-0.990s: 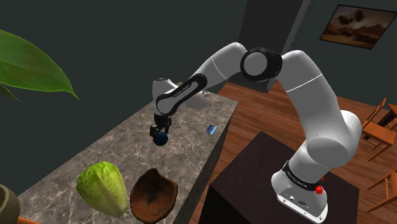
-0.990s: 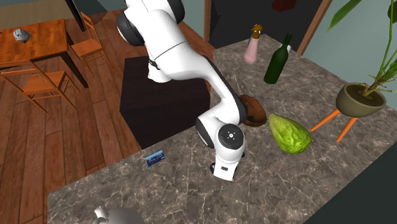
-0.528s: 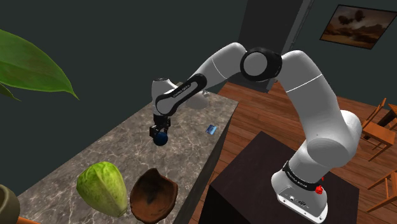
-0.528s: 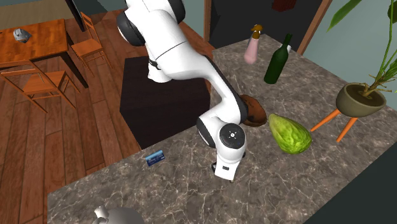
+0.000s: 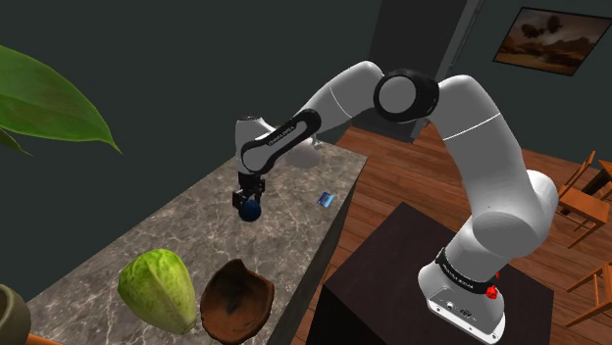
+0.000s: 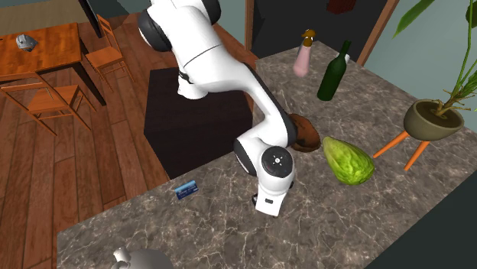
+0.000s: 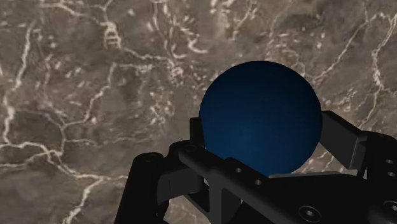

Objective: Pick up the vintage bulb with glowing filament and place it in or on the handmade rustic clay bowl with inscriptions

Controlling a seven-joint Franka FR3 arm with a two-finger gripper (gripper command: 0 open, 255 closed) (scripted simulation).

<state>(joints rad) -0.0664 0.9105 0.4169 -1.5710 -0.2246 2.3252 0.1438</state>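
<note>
A: There's the hand (image 5: 250, 207), hanging over the marble bench (image 5: 167, 230), pointing straight down at it.

B: And it's got something! The two black fingers (image 7: 347, 143) are pinched on a dark blue, ball-shaped bulb (image 7: 259, 118), one on each side of it.

A: From the wrist view the bulb bulges out past the fingers, with nothing but veined marble beyond it.

B: Where's the bowl?

A: The brown bowl (image 5: 235, 299), rough around the rim, sits on the bench well apart from the hand, towards the camera in the shoulder view. Nothing in it that I can see.

B: Right beside the bowl, on the shoulder view's left, there's a green leafy vegetable (image 5: 157, 287), touching it or very nearly.

A: On the hand's other side, towards the shoulder view's right, a small blue object (image 5: 326, 199) lies near the bench edge.

B: And the white arm (image 5: 461, 118) arches up from its stand and over to the hand.
</note>
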